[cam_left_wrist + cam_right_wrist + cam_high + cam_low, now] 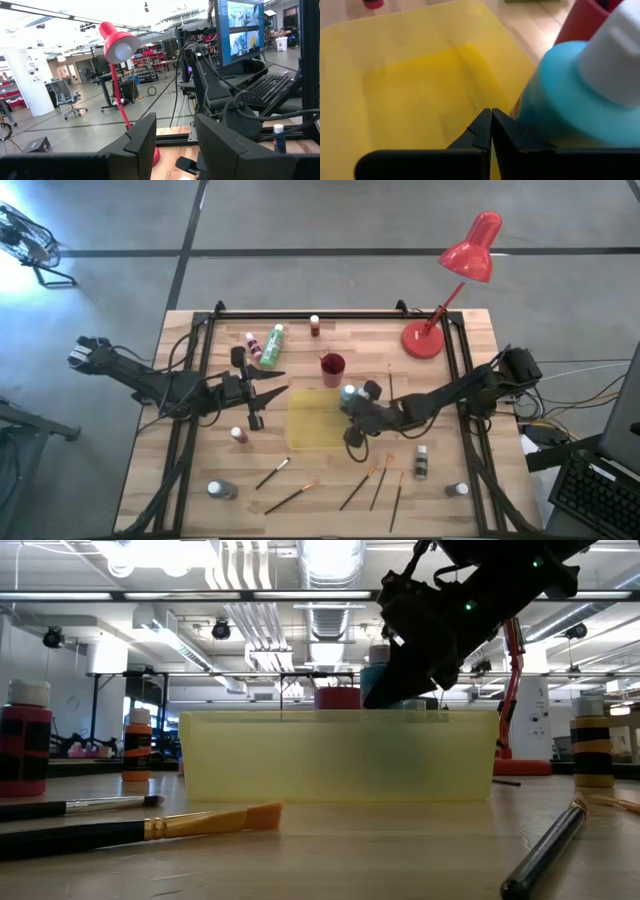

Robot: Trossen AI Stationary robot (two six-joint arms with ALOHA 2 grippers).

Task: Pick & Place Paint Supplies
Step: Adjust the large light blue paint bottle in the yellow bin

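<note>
Over the yellow tray (395,75), the right claw (491,125) is pressed together beside a blue bottle (570,95).

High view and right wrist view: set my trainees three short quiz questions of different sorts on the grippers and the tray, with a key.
1. True or false: the right gripper is shut on the light blue bottle.
2. Which gripper hangs over the yellow tray? A: left. B: right. C: neither.
3. Fill the gap: the left gripper is ____ and holds nothing.

Key:
1. False. It is shut on nothing, and the bottle stands beside it.
2. B.
3. open.
</note>
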